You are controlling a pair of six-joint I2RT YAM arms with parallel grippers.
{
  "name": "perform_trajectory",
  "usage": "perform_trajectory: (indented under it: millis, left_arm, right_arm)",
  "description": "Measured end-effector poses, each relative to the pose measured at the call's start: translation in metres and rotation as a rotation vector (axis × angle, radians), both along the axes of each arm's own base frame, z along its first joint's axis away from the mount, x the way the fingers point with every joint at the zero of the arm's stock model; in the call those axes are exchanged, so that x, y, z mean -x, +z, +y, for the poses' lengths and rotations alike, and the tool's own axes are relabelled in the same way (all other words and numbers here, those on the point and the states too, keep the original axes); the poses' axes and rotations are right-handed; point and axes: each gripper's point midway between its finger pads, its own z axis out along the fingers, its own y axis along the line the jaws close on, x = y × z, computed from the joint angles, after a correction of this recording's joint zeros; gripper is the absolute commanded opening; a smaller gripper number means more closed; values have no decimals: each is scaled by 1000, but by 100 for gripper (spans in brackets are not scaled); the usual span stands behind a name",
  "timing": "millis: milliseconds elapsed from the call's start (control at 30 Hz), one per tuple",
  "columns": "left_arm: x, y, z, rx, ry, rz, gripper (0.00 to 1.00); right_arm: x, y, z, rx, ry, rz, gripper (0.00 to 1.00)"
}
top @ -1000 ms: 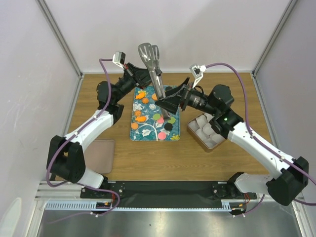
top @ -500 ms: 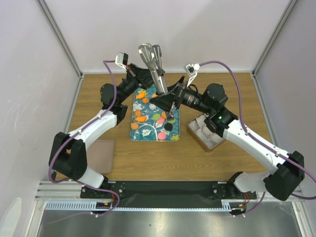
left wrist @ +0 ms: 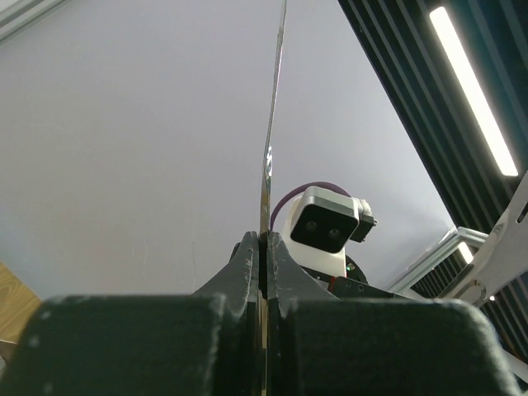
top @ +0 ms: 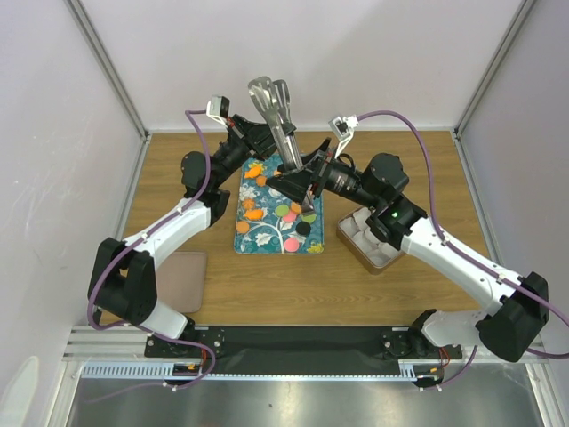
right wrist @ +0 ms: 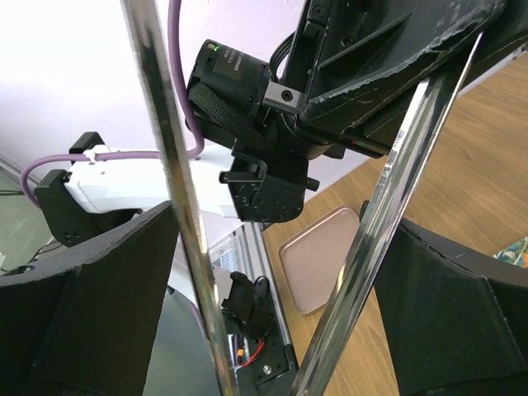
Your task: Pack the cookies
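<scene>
From above, the cookies (top: pixel 291 245) lay on the teal tray (top: pixel 240 242) under steel tongs (top: pixel 274 111); the left wrist view showed the left gripper (left wrist: pixel 262 241) pinched shut on one blade; the right wrist view showed the right gripper (right wrist: pixel 285 256) spread astride both blades, best squeezed evenly over one cookie

Top view, frame centre: lower ends of tongs (top: pixel 281 138) show below my right gripper (top: pixel 300 189); whether anything sits between tips, cannot tell. Some cookies (top: pixel 291 245) in middle of tray (top: pixel 253 238) covered by same gripper; count unclear.

My left wrist view: tongs edge-on, thin line running off top edge, lower part swallowed by dark body of my left gripper (left wrist: pixel 263 247).

My right wrist view: both tong arms cut by bottom edge, only left one by top edge. Tray only sliver at right edge. My fingers (right wrist: pixel 91 297) flank arms; pressing or not, cannot tell.
</scene>
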Motion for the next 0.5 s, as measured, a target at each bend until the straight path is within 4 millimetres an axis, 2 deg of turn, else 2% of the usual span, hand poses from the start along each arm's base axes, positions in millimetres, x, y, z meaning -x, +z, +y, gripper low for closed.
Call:
perform_trajectory:
  millis: [267,500]
  left_arm:
    - [1,3,1,11,3,-11,0]
    - [1,5,1,28,10,-26,0]
  right_arm:
    - [-1,12,-8,-29,-43,-10,90]
    - [-3,13,-8,-32,-53,-7,85]
